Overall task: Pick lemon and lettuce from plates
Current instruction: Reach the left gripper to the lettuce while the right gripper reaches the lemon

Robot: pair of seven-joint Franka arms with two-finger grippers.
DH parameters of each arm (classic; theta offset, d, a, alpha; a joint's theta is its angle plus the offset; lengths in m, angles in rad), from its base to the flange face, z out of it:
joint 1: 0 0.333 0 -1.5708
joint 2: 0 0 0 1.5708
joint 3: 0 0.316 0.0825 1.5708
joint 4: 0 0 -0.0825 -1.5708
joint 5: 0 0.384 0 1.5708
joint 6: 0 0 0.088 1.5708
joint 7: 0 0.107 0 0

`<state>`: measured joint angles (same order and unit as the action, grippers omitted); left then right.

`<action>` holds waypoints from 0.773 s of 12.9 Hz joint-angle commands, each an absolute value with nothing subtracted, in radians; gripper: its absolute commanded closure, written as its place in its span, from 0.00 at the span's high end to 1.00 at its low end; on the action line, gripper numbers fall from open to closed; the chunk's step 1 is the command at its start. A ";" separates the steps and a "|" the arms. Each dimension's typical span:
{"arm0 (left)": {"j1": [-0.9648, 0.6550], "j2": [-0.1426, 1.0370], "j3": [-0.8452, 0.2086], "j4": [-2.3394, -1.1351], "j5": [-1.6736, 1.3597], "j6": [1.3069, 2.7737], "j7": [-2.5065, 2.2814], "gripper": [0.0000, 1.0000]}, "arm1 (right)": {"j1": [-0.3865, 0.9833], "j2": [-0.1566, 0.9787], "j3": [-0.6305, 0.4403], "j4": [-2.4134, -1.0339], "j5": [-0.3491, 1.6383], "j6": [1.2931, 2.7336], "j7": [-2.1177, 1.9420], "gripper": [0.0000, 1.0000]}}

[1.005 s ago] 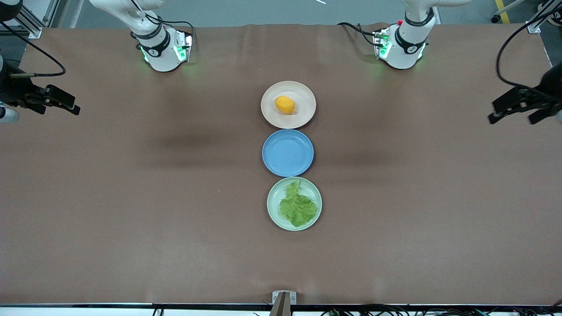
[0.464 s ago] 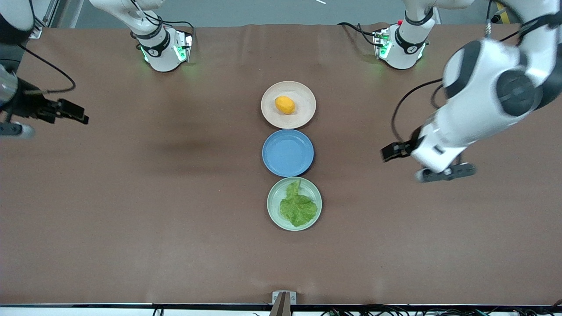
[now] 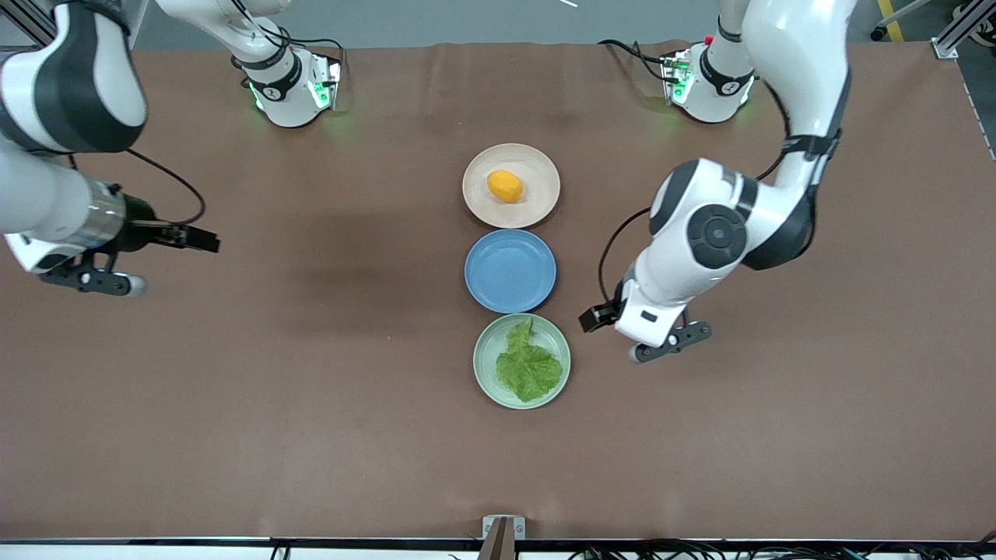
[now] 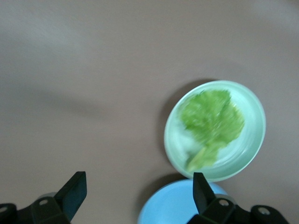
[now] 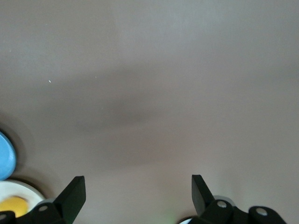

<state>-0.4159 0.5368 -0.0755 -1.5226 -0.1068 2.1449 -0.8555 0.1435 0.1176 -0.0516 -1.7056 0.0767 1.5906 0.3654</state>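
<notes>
Nothing has been picked yet, so you have both grasps ahead of you. The lemon (image 3: 505, 186) sits on the beige-pink plate (image 3: 545, 204), the plate farthest from the front camera. The lettuce (image 3: 528, 368) lies flat in the mint green plate (image 3: 484, 365), the nearest one, with its pale stem pointing to about 12 o'clock toward the blue plate (image 3: 510, 271) between them.

Your left gripper (image 4: 135, 193) hangs over bare tabletop (image 3: 311, 435) just beside the mint plate, at about its 2 o'clock, jaws spread wide with nothing in them. Your right gripper (image 5: 138, 192) is over the tabletop toward the right arm's end, well apart from the lemon's plate, jaws wide and empty too.
</notes>
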 commanded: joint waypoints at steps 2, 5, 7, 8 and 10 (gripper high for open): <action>-0.465 0.638 -0.069 -1.497 -0.089 2.348 -1.116 1.00 | 0.331 0.020 -0.054 -1.873 0.109 1.670 0.789 1.00; -0.501 0.713 -0.066 -1.497 -0.086 2.497 -1.123 1.00 | 0.536 0.011 -0.052 -1.953 0.133 1.785 1.215 1.00; -0.523 0.742 -0.064 -1.499 -0.068 2.554 -1.123 1.00 | 0.677 0.012 -0.052 -2.049 0.133 1.918 1.487 1.00; -0.528 0.759 -0.064 -1.497 -0.060 2.565 -1.123 1.00 | 0.752 0.012 -0.054 -2.103 0.133 2.001 1.622 1.00; -0.541 0.791 -0.061 -1.497 -0.055 2.594 -1.123 0.95 | 0.860 0.058 -0.052 -2.123 0.132 2.110 1.902 1.00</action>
<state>-0.5244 0.7616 -0.0734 -1.5188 -0.0849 2.5672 -1.0998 0.7868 0.0570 -0.0361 -2.0714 0.1272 2.0369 1.7046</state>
